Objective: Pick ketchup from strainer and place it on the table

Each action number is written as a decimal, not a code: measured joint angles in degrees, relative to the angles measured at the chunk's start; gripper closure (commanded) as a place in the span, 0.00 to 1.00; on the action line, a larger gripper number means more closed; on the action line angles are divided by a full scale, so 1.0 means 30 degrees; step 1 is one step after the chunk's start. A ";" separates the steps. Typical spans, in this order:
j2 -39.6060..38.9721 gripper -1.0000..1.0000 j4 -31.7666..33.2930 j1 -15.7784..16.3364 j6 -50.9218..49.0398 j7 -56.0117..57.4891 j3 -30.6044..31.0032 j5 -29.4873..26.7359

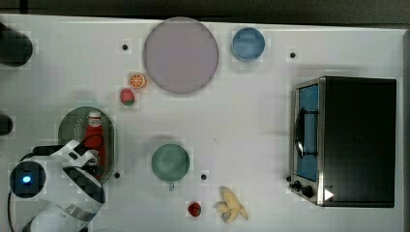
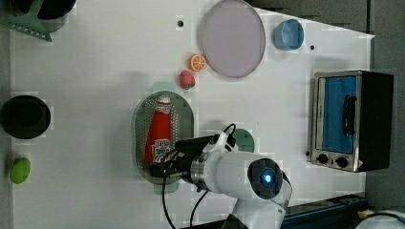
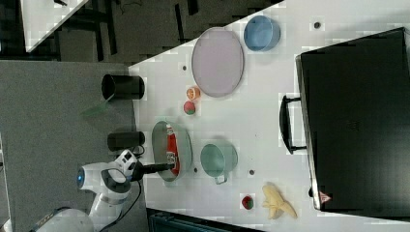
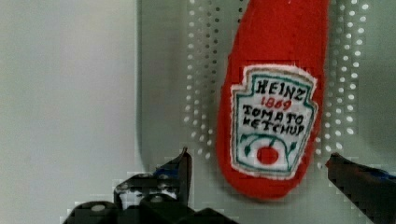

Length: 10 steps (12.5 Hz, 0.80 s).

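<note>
Black fingertips (image 4: pixel 184 161) of your pincer (image 4: pixel 259 186) are sitting closest to the wrist camera, spread wide and released, with nothing between them yet; the ketchup (image 4: pixel 273 98) is lying flat just beyond them, its base end pointing into the gap. In the top view the bottle (image 1: pixel 95 137) is resting lengthwise in the strainer (image 1: pixel 67 126), which is sitting at about eight o'clock from the middle of the counter (image 1: pixel 251 125), cap toward twelve o'clock, and your pincer (image 1: pixel 94 162) is hovering over the bottle's six o'clock end.

You are risking a few things here. The bottle is looking soft and rounded at its base, so if you are closing this far back, it may be squeezing out forward rather than seating. One fingertip is lining up near the strainer's wall in the wrist view; if you are descending like this, you may be striking the rim, tipping or dragging the light basket. Should the fingers be catching the strainer along with the bottle, you may be lifting both. Try centring further up the label before clamping.
</note>
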<state>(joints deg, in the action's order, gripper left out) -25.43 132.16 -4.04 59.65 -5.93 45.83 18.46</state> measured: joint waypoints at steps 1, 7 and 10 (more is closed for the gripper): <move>-0.0406 0.00 0.0000 0.0050 0.0280 -0.0258 -0.0270 0.0392; -0.3795 0.00 -0.1492 0.0286 0.0541 -0.2456 -0.1529 0.3273; -0.4411 0.29 -0.1940 0.0985 0.0634 -0.2871 -0.2303 0.3497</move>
<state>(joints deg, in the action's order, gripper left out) -38.66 126.34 -1.09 61.55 -14.55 38.92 28.96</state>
